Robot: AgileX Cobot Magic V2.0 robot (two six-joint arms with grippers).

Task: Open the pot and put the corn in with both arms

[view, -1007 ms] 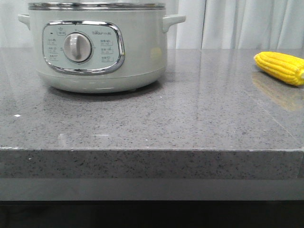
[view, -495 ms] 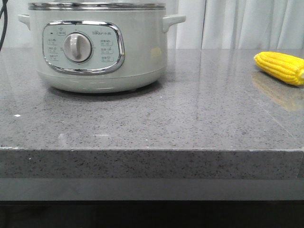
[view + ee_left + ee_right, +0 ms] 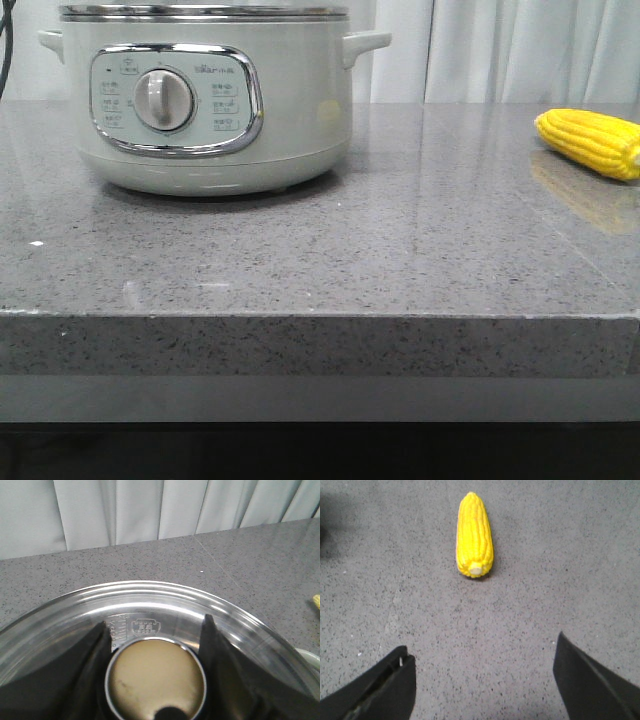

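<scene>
Nothing on the bench (image 3: 300,260) has shifted; our left jaws straddle the pot (image 3: 205,95) lid knob (image 3: 156,680), right jaws gape above the corn (image 3: 474,535).

**Pot lidded, corn lying apart**

The large round pale grey-green electric pot (image 3: 205,100) stands upright at the counter's left, its chrome-framed panel and round dial facing forward, a clear glass lid with a round knob closing it. The bright yellow corn cob (image 3: 590,142) lies on its side far right, well apart.
</scene>
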